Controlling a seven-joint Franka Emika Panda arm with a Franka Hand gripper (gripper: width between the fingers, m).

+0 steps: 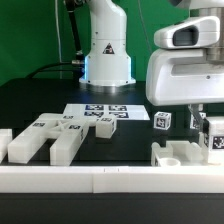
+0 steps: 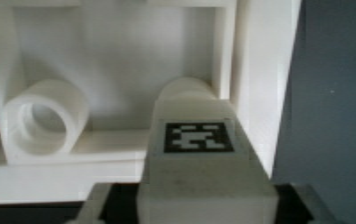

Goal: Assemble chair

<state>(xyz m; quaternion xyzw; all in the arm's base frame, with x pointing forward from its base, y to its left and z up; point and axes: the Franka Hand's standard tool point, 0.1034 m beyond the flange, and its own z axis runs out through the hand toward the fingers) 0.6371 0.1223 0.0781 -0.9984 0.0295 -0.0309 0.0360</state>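
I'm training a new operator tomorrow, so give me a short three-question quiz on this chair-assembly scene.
1. True or false: in the exterior view, the marker board lies between the robot base and the front rail.
2. In the wrist view, what sits between the jaws? A) a tagged white bar B) a screw C) nothing
3. Fill in: in the wrist view, the bar shows ____ tag.

Key: 1 true; 2 A; 3 one.
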